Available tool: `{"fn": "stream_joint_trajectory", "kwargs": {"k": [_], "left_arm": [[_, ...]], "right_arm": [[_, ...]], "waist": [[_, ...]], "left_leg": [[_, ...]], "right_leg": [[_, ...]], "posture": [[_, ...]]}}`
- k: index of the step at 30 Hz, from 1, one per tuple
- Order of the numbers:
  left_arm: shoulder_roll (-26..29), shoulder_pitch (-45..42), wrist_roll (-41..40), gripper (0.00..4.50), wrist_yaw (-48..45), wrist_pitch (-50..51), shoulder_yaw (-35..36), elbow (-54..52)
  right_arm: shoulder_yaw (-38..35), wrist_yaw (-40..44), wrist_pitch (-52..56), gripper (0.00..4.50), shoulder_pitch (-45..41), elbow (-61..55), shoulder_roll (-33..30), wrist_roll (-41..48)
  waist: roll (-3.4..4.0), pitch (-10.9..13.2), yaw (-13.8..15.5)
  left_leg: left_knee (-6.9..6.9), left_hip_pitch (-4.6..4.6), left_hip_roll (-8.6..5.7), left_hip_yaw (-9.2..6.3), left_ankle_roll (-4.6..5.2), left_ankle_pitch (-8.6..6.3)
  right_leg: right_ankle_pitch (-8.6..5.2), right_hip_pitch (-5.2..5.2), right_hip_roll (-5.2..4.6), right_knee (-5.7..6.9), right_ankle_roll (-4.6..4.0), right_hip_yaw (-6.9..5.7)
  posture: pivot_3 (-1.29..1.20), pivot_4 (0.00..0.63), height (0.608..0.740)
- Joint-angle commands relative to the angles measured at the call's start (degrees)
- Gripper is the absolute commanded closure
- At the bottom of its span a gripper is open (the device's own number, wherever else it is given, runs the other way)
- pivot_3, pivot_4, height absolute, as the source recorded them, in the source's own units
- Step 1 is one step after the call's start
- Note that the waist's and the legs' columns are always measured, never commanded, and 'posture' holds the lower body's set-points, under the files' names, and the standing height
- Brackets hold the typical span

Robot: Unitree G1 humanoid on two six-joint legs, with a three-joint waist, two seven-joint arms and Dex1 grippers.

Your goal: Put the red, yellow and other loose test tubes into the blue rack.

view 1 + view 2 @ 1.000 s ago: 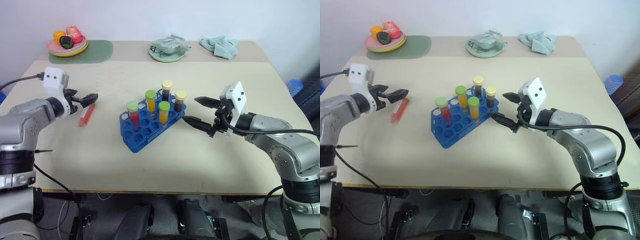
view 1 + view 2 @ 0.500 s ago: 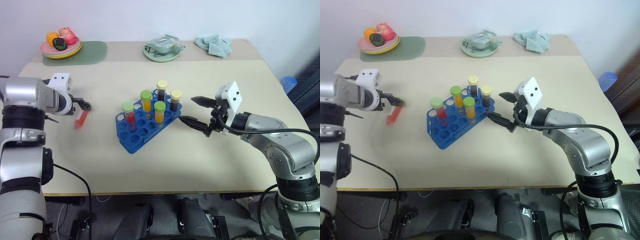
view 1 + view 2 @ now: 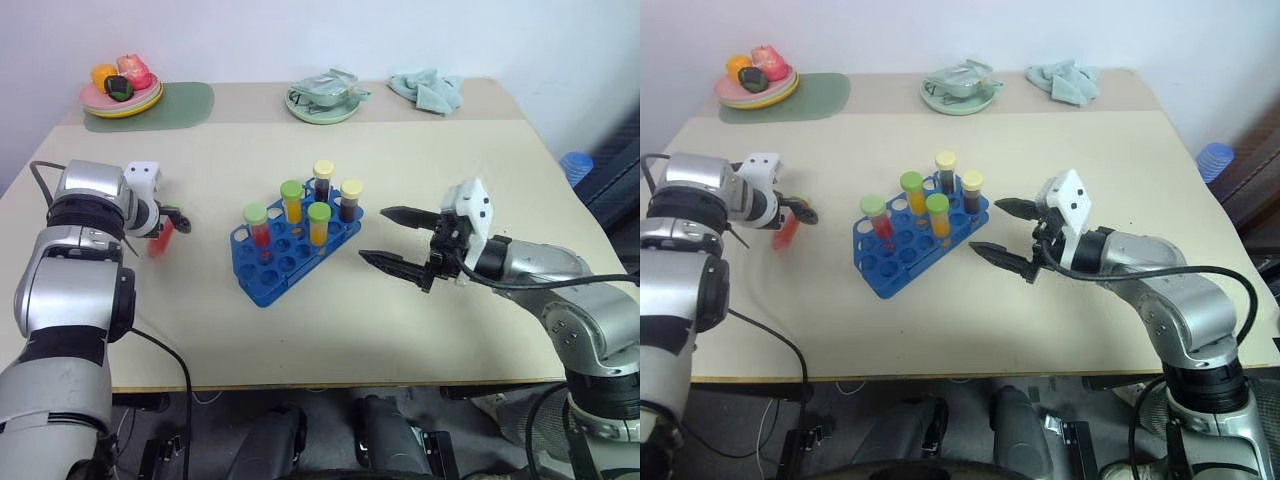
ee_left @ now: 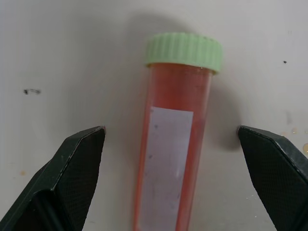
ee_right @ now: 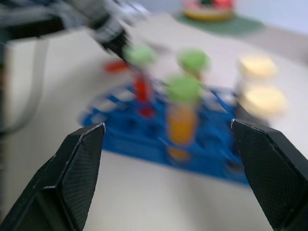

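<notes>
Left tool (image 4: 171,178) hangs spread over the red test tube (image 4: 171,159), which lies untouched between its fingers (image 4: 72,178).

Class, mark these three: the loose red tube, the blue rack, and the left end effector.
loose red tube (image 4: 171,159): left wrist view, on its white label.
blue rack (image 3: 262,284): left eye view, on its near empty holes.
left end effector (image 4: 173,185): left wrist view, midway between its open fingertips.

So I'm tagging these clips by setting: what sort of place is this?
Probably a lab-style test bench set up indoors: a bright blue plastic tube rack of capped sample tubes on a plain beige table, though a plate of toy fruit suggests staging.
</notes>
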Motion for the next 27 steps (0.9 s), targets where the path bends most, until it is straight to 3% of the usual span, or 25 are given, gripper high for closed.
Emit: {"fn": "stream_joint_trajectory", "kwargs": {"k": [1, 11, 27], "left_arm": [[-0.55, -2.25, 2.54, 0.01, -0.70, -1.42, 0.00, 1.55], [-2.18, -4.15, 5.07, 0.01, -0.80, -3.62, 1.45, 4.15], [-3.23, -6.83, 4.14, 0.01, 5.19, -0.29, 7.59, 6.30]], "right_arm": [[0.47, -0.55, 4.63, 0.18, -7.92, -1.52, 0.29, 5.02], [5.93, 4.20, 17.85, 0.18, -25.59, 6.98, -4.85, 6.93], [9.53, 7.34, 18.35, 0.18, -28.67, 8.71, -4.46, 4.30]], "waist": [[0.00, 0.00, -0.07], [-0.01, -0.01, 0.32], [-0.03, -0.02, 0.03]], "left_leg": [[0.04, 0.00, 0.00, 0.03, 0.00, 0.00], [0.12, -0.08, -0.06, 0.02, 0.07, -0.04], [0.46, -0.97, -0.10, 0.08, 0.01, 0.01]], "right_leg": [[0.00, -0.01, 0.00, 0.04, 0.00, 0.03], [0.00, -0.08, -0.09, 0.15, 0.00, 0.01], [0.00, -1.08, -0.13, 0.54, 0.01, 0.03]], "posture": [[0.00, 0.150, 0.740], [0.00, 0.150, 0.740], [0.00, 0.150, 0.740]]}}
